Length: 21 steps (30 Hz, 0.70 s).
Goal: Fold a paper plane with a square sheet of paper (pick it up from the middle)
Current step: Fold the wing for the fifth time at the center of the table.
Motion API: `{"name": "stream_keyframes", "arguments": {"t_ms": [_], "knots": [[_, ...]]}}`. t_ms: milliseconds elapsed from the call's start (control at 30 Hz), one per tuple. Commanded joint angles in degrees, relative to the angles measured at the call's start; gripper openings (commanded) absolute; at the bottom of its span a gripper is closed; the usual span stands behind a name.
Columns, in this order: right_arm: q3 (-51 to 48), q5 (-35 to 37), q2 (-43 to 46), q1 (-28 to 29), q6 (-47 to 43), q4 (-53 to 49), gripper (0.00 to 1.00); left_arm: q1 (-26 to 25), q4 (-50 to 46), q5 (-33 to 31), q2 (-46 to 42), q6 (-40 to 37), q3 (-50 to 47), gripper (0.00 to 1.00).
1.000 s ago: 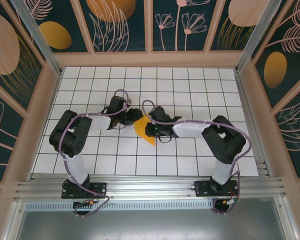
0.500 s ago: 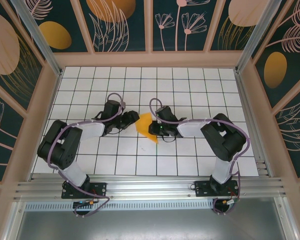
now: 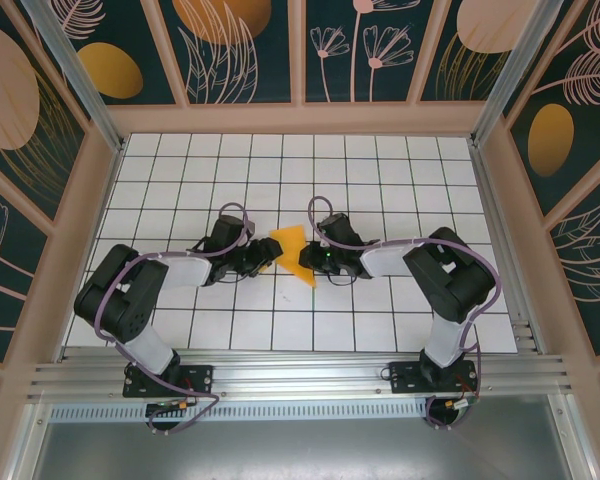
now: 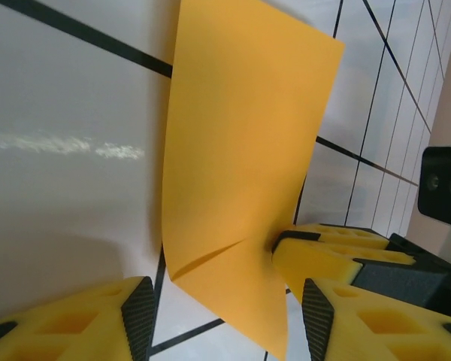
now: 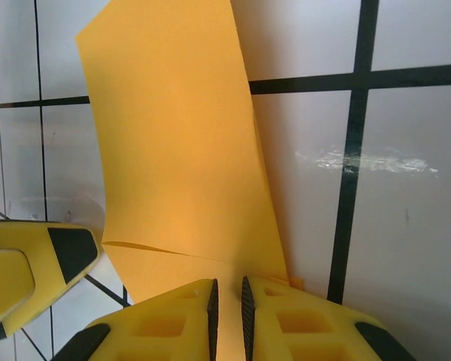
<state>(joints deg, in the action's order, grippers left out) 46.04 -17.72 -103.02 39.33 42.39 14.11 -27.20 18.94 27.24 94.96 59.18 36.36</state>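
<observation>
The square sheet of paper (image 3: 291,251) is orange-yellow and folded into a tapering piece that lies nearly flat on the white tiles at mid-table. My right gripper (image 3: 312,262) is slightly open over its near right edge. The right wrist view shows the pads (image 5: 213,297) a little apart over the sheet (image 5: 173,143), with a slanting crease just above them. My left gripper (image 3: 261,258) is open, with its jaws either side of the sheet's lower corner. In the left wrist view the paper (image 4: 240,150) lies on the table beyond the spread fingers (image 4: 138,320) of the left gripper (image 4: 227,317), apart from both pads.
The white grid-tiled table (image 3: 380,180) stretches around both arms, with room at the back and on both sides. Patterned dark wall panels (image 3: 250,45) and wooden frames enclose it. The aluminium rail (image 3: 300,375) carrying the arm bases runs along the near edge.
My left gripper has opened and let go of the paper, and its arm has moved nearer. The right gripper, still over the sheet, has shifted slightly right, and the paper still lies nearly flat.
</observation>
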Motion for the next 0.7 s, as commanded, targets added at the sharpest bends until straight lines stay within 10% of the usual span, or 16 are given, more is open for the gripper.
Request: {"name": "stream_keyframes", "arguments": {"t_ms": [0, 667], "knots": [[-1.83, -0.83, 0.59, -0.48, 1.77, -0.14, 0.20, -0.56, 1.48, 1.32, -0.39, 2.12, -0.70, 0.56], [-2.67, -0.93, 0.35, -0.57, 1.63, 0.83, 0.20, -2.48, 0.95, 0.96, 2.88, 2.92, 1.72, 0.53]]}}
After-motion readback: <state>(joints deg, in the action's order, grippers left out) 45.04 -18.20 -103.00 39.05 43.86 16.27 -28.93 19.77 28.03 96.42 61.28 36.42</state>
